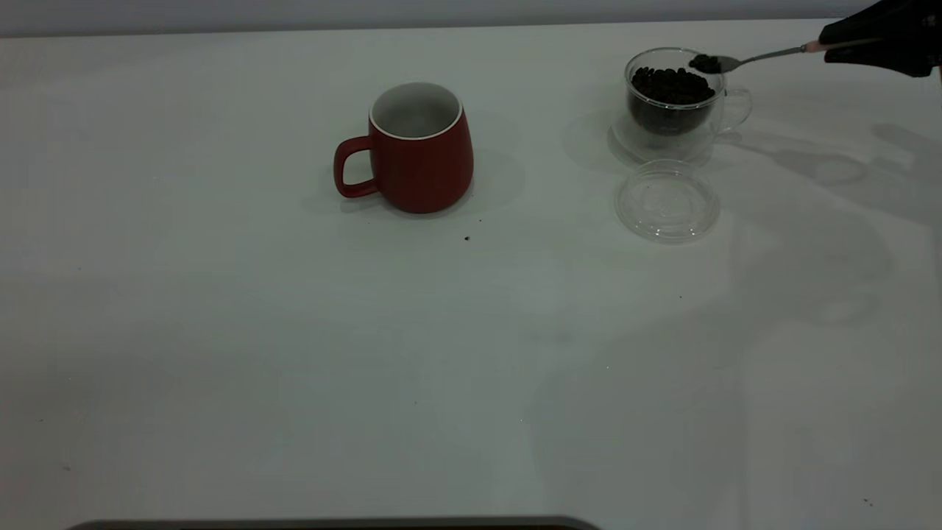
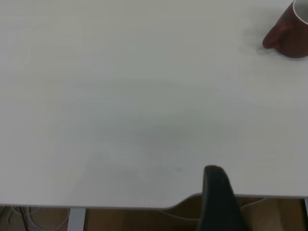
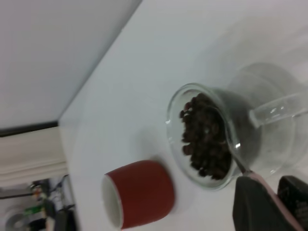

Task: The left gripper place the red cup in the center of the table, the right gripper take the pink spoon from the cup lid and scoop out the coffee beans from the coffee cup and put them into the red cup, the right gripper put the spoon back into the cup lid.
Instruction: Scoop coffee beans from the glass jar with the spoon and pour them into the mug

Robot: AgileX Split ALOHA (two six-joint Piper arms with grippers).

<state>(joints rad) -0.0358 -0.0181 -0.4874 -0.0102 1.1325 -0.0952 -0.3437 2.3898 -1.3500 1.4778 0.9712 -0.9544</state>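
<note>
Exterior view shows a smooth white table [image 1: 221,331] with the red cup [image 1: 419,151] upright near its middle, a rounded, matte ceramic mug with a pale inside and its loop handle turned left. A single dark speck [image 1: 466,238] lies just in front of it. Well to the right stands the coffee cup [image 1: 673,99], clear glass with a handle on its right side, filled with dark coffee beans [image 1: 671,85]. In front of it lies the cup lid [image 1: 667,200], a flat, round, transparent disc. At the far right the right claw [image 1: 846,46] is closed on the pink handle of the spoon [image 1: 765,55], whose metal bowl holds beans over the glass rim. Only one dark finger of the left claw [image 2: 219,202] shows, at the table edge, but the claw is open.
</note>
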